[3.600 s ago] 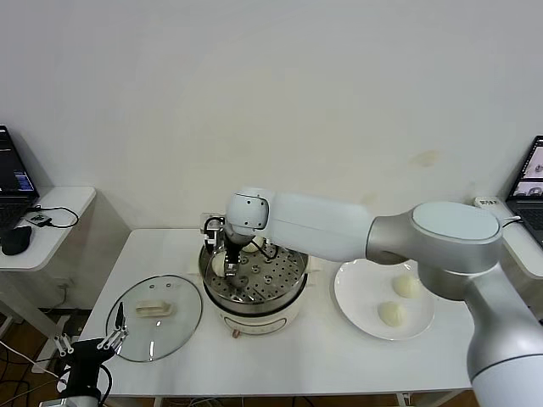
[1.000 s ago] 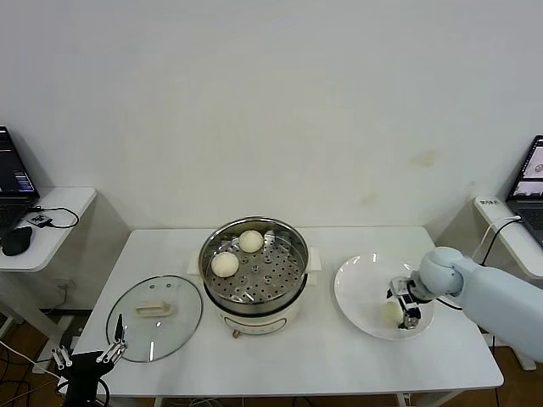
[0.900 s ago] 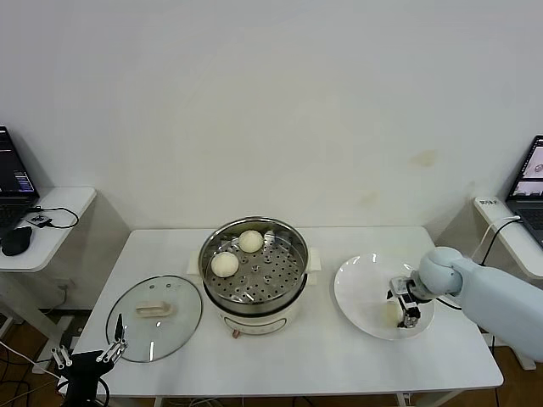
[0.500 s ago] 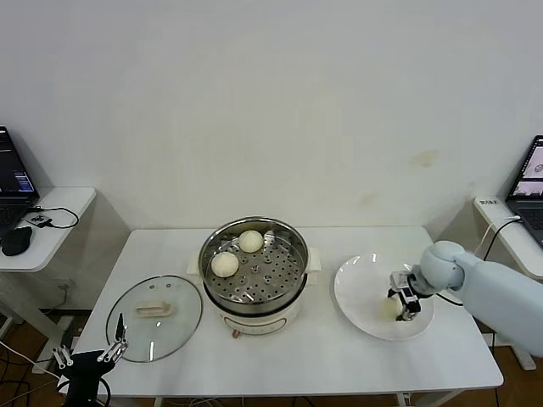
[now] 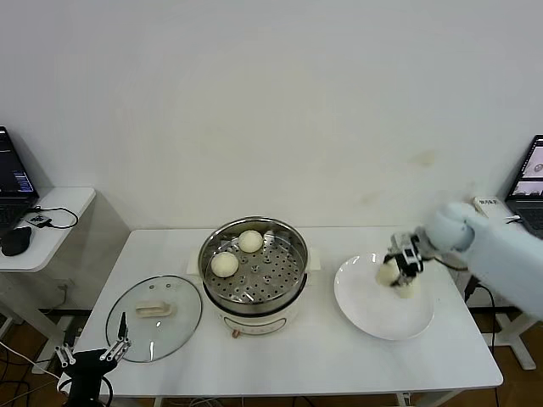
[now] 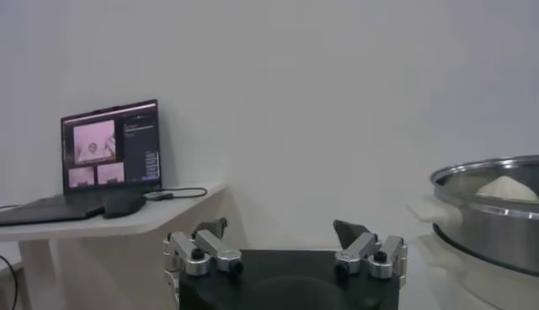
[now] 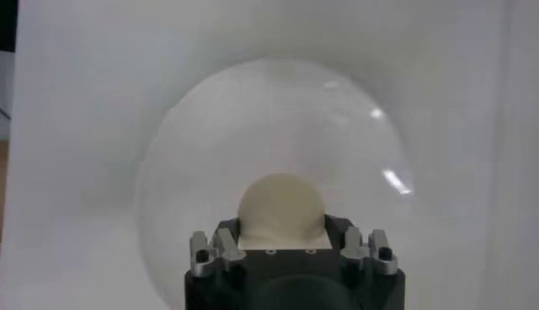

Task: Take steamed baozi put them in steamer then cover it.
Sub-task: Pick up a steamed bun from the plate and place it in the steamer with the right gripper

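Right gripper (image 5: 397,270) fingers now clamped on a steamed baozi (image 7: 281,208), lifted off the white plate (image 5: 365,311) where it sat a second ago; one bun left there (image 5: 407,288), two in the steamer (image 5: 293,292). Third transfer likely under way, cover (image 5: 154,316) untouched on the white table (image 5: 441,360). Left gripper (image 6: 285,248) wide open, empty, parked low by that table's near left corner, plain wall behind.

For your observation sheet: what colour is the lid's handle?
Cream-white handle, best in the head view.

White plate (image 5: 365,312) lies on the white table (image 5: 297,360).
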